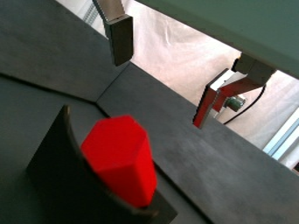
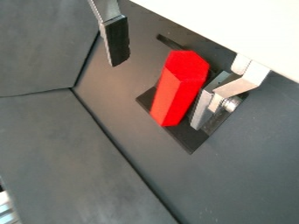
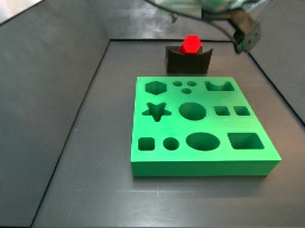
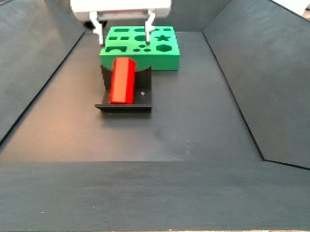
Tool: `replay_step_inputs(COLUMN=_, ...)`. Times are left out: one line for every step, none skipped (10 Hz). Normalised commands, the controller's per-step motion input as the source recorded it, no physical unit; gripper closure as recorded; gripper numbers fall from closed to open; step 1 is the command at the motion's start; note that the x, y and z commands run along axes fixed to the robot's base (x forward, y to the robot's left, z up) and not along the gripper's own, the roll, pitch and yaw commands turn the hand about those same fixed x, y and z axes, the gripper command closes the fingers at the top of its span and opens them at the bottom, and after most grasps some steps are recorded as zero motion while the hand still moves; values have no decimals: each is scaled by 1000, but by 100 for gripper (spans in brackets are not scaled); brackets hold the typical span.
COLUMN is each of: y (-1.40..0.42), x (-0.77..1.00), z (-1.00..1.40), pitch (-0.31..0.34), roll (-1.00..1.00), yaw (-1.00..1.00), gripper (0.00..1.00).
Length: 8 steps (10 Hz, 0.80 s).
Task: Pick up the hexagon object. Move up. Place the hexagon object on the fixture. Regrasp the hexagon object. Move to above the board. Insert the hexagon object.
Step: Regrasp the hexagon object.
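Three task items and one gripper are on record.

Item 1, hexagon object [image 4: 122,79]: bright red glossy prism with hexagonal ends. It rests on the fixture [image 4: 125,104], leaning along it, with its upper end raised above the notch. In a side view it shows as a small red block [image 3: 190,43] standing out of the fixture's top [image 3: 187,61]. In both wrist views the red prism [image 1: 121,160] [image 2: 179,86] fills the middle ground, lying on the dark fixture plate [image 1: 52,171] [image 2: 184,131]. Nothing holds it.

Item 2, fixture: dark block on a base plate, standing on the dark floor [image 4: 169,136] just beyond one short edge of the board, apart from it by a narrow gap.

Item 3, board [image 3: 197,126]: large green slab with cut-outs, among them a hexagon, a star, circles, squares and ovals. It lies flat on the floor; in a side view it sits behind the fixture [image 4: 140,45]. All visible holes are unfilled.

Item 4, gripper [image 4: 121,32]: above the hexagon object's far end, with the fingers spread wide and holding nothing. In both wrist views one finger [image 1: 118,39] [image 2: 115,39] and its opposite [image 1: 229,92] [image 2: 222,96] stand well apart, with the red prism between and below them, untouched. In a side view the gripper [image 3: 226,13] is partly cut off at the picture's edge, above and beside the fixture.
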Motion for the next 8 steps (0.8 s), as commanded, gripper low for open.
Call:
replay_step_inputs(y=33, x=75, z=-1000, pitch=-56, roll=48, yaw=-63, gripper=0)
replay_step_inputs(y=31, x=79, z=-1000, pitch=-33, roll=47, yaw=-58, gripper=0)
replay_step_inputs(y=23, x=88, z=-1000, pitch=-15, roll=48, yaw=-47, gripper=0)
replay_step_inputs(y=18, x=93, z=-928, pitch=2, roll=48, yaw=-31, gripper=0)
replay_step_inputs(y=12, x=89, z=-786, pitch=21, roll=48, yaw=-15, gripper=0)
replay_step_inputs(y=1, x=85, z=-606, pitch=35, roll=56, yaw=7, gripper=0)
replay_step_inputs(y=-2, x=79, z=-481, pitch=34, roll=60, yaw=27, gripper=0)
replay_step_inputs(y=-3, x=76, z=-398, pitch=33, roll=61, yaw=41, gripper=0)
